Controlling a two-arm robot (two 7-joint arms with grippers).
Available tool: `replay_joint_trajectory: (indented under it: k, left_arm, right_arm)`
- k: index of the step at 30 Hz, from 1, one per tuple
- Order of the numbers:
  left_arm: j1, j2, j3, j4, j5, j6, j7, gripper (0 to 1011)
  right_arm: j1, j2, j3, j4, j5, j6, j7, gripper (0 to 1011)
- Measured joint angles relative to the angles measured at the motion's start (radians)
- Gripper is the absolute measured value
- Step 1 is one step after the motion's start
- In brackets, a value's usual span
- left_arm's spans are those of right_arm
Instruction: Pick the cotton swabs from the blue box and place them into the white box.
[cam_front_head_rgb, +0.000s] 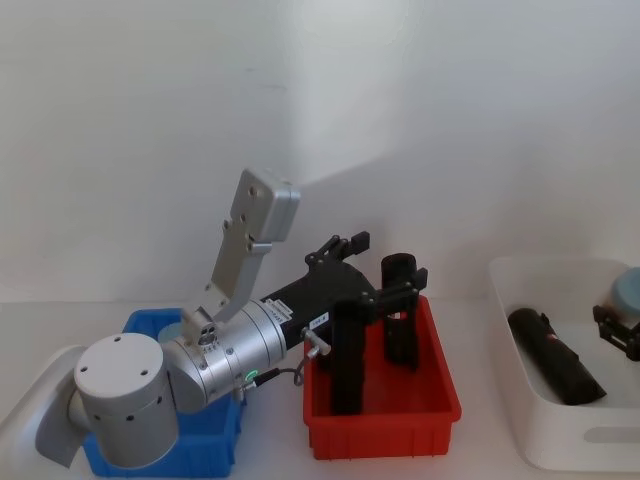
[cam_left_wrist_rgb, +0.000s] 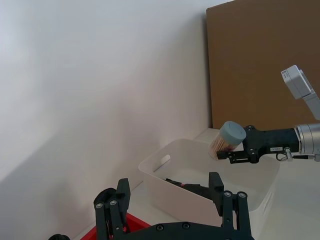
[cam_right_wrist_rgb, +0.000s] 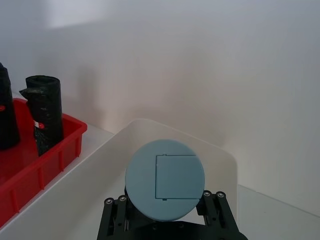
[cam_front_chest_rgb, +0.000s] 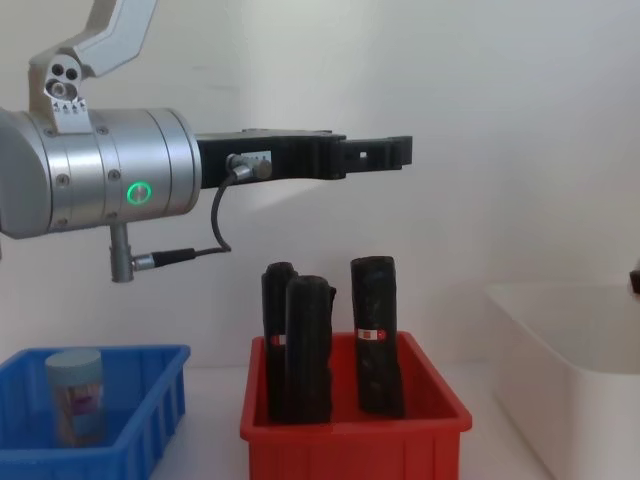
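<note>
One swab tub (cam_left_wrist_rgb: 227, 140) is clamped, tilted, in the right tool (cam_left_wrist_rgb: 235, 152), above the white box (cam_left_wrist_rgb: 160, 167). The tub's grey-blue lid (cam_right_wrist_rgb: 165, 186) faces the right wrist camera. A second swab tub (cam_front_chest_rgb: 74, 396) stands upright in the blue box (cam_front_chest_rgb: 150, 400) at the tabletop's left. A black cylinder (cam_front_head_rgb: 555, 357) lies inside the white box. The red bin (cam_front_head_rgb: 380, 425) sits between the two boxes and holds three upright black cylinders (cam_front_chest_rgb: 375, 335). The left tool (cam_front_chest_rgb: 385, 152) hangs above the red bin with fingers (cam_left_wrist_rgb: 216, 186) apart, holding nothing.
</note>
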Motion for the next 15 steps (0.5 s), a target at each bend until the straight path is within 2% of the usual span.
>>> replay_joint_trajectory:
  k: [5,15]
  left_arm:
    - [0.000,0.000,0.000,0.000,0.000,0.000,0.000,999]
    - [0.000,0.000,0.000,0.000,0.000,0.000,0.000,1000]
  right_arm:
    - [0.032,-0.012,-0.008,0.028,-0.011,-0.006,0.042,674]
    - [0.071,-0.027,-0.019,0.062,-0.025,-0.014,0.097,945]
